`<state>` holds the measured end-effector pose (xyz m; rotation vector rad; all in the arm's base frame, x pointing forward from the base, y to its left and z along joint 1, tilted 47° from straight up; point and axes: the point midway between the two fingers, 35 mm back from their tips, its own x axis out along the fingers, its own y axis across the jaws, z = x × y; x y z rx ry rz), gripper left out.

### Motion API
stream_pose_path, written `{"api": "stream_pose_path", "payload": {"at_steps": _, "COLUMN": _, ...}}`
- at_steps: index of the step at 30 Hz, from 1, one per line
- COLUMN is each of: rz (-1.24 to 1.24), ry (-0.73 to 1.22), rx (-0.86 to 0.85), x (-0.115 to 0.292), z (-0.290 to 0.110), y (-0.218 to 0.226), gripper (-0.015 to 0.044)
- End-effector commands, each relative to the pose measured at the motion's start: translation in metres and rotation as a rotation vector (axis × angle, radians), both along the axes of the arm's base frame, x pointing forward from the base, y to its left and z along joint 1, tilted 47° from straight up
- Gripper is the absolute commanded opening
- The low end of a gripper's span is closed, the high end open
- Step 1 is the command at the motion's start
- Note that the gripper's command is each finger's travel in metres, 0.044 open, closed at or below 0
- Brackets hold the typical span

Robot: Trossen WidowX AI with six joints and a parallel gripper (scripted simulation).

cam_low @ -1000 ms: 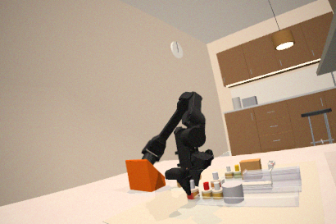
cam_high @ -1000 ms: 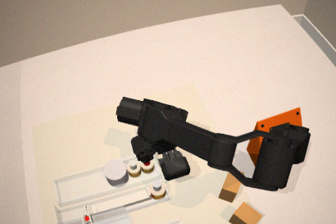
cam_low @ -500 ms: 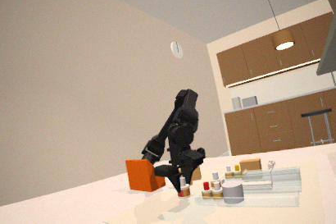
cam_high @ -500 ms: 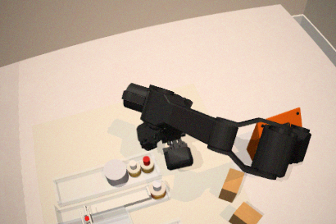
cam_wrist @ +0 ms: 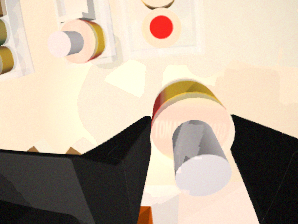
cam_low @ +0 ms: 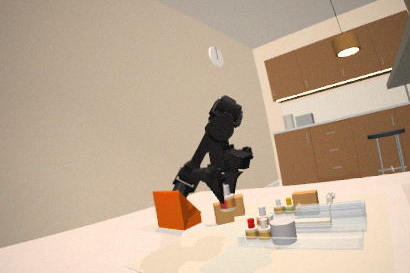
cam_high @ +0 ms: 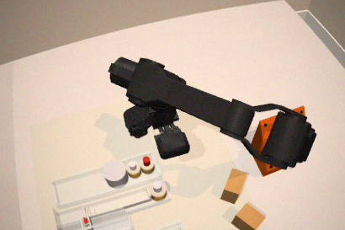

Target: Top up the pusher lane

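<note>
Gripper (cam_wrist: 189,139) clamps grey-lidded jar (cam_wrist: 193,139) | fingertips hidden | label unreadable

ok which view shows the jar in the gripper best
The wrist view: the grey-lidded jar fills the frame centre, pinched between the two dark fingers, lifted off the mat. The exterior view shows it small and far, hanging below the gripper in front of a tan box. In the top view the arm hides it entirely.

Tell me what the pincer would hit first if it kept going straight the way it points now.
Likely the pale mat below: the pincer, shut on the grey-capped jar, points almost straight down. Its height above the mat is unclear.
</note>
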<state>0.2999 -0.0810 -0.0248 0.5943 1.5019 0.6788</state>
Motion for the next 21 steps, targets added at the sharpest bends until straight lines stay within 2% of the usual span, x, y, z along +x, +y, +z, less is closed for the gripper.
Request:
{"api": "stream_pose_path", "payload": {"at_steps": 1, "rz": 0.008, "ry": -0.024, "rx": -0.007, "x": 0.004, "z": 0.012, "y": -0.009, "gripper": 0.0}}
{"api": "stream_pose_path", "payload": {"at_steps": 5, "rz": 0.009, "ry": -0.025, "rx": -0.009, "x": 0.005, "z": 0.014, "y": -0.001, "gripper": 0.0}}
{"api": "stream_pose_path", "payload": {"at_steps": 21, "rz": 0.029, "ry": -0.046, "rx": 0.0, "x": -0.004, "z": 0.038, "y": 0.088, "gripper": 0.0}}
